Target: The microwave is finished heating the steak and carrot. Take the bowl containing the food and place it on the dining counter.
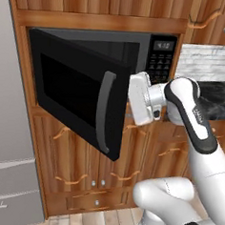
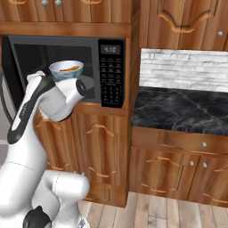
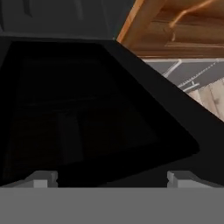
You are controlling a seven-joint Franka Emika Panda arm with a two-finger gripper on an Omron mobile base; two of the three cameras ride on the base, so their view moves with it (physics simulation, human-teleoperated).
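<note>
Now your gripper (image 3: 109,177) sits behind the microwave (image 1: 157,56) door (image 1: 78,90), jaws spread and empty. Swing the door wider. Then reach for the bowl (image 2: 66,70) rim.

wood cabinets (image 2: 178,26), white brick backsplash (image 2: 185,69), grey fridge (image 1: 7,139)

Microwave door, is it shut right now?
No, the microwave door is swung open, and the bowl sits inside.

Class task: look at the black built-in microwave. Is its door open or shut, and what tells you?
Open. The black built-in microwave has its door swung outward, and the small blue-patterned white bowl shows inside the cavity.
</note>
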